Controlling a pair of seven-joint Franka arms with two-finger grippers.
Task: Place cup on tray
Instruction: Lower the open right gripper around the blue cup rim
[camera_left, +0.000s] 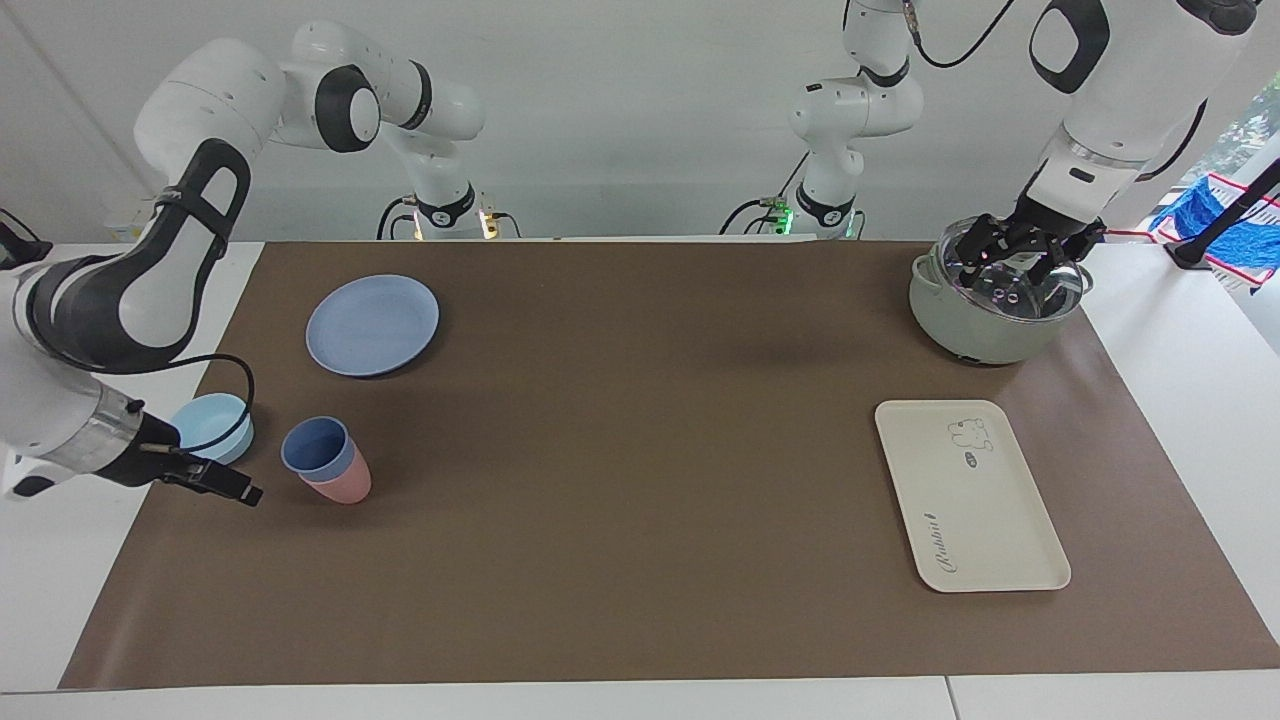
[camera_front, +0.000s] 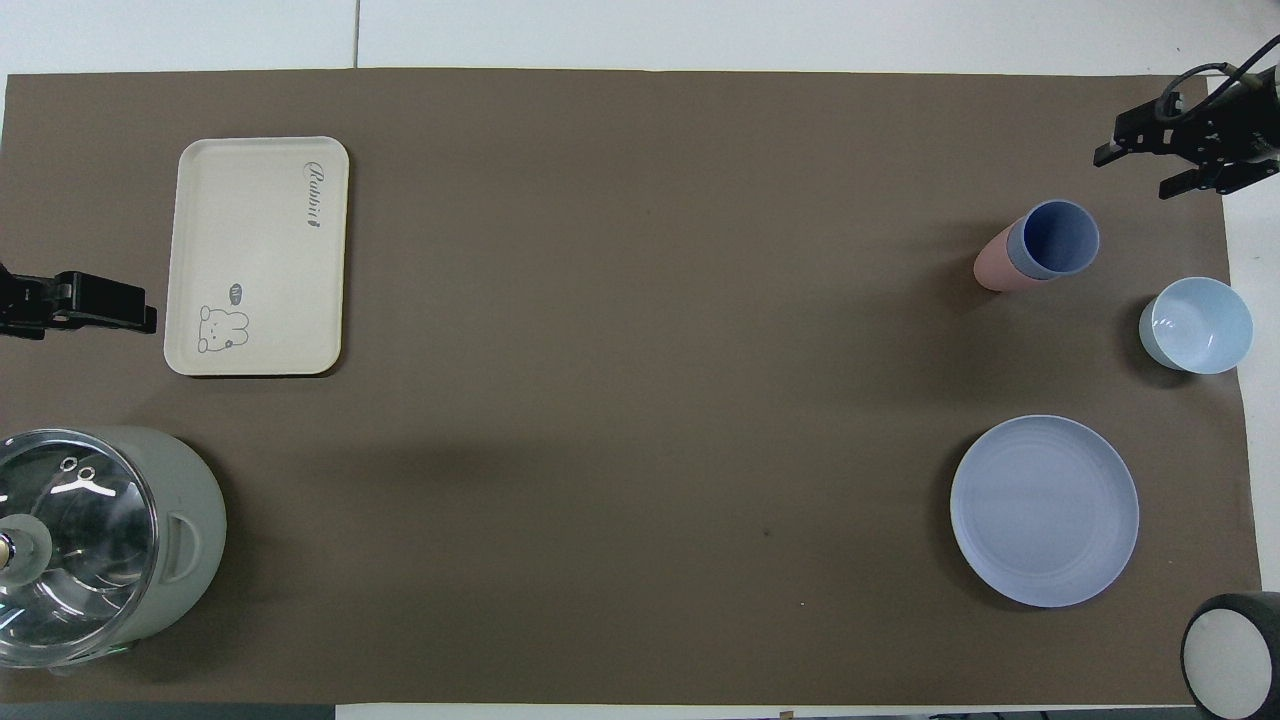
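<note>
Right end effector (camera_left: 235, 487) hangs low at the right arm's end of the bench, just beside the cup (camera_left: 318, 447), with its fingers spread and nothing between them. In the overhead view it sits over the edge of the brown mat (camera_front: 640, 400), a little past the cup and not over it. Left end effector (camera_left: 1015, 248) waits high by the tray at the other end, its fingers also spread and empty.

By my judgement the task has barely started. No grasp has been made: the cup stands nested in a pink tumbler (camera_left: 345, 485), the pair leaning a little, close to the bowl (camera_left: 212, 428) and farther from the robots than the plate (camera_left: 372, 324). The tray (camera_left: 970, 495) lies bare toward the left arm's end, well apart from the cup, almost the whole mat between them.

Everything is left to do: close on the cup's rim or wall, lift it clear of the pink tumbler, carry it along the bench and set it down on the tray. Since the cup is nested, the pink tumbler may come up with it.
</note>
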